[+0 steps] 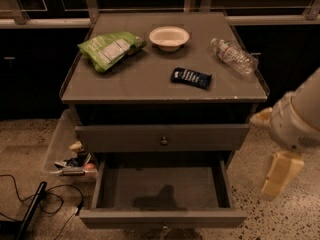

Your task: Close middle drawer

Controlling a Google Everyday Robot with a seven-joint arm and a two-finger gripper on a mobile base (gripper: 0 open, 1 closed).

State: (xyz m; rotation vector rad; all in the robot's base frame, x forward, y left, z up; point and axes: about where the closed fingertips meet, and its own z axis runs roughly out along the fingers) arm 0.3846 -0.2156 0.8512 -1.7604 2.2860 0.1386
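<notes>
Camera view, middle drawer [160, 218]: stood pulled far out.
Gripper [261, 156]: hung right of it, apart; jaws were spread wide.

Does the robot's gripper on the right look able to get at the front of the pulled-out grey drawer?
Probably yes: the gripper hangs just beside the open grey wooden middle drawer, and nothing shows between it and the drawer's front.

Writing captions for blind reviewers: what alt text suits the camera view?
The middle drawer of the cabinet stands pulled out and empty; the gripper hangs at the view's right, apart from it. On top lie a green bag, a bowl, a dark packet and a plastic bottle.
</notes>
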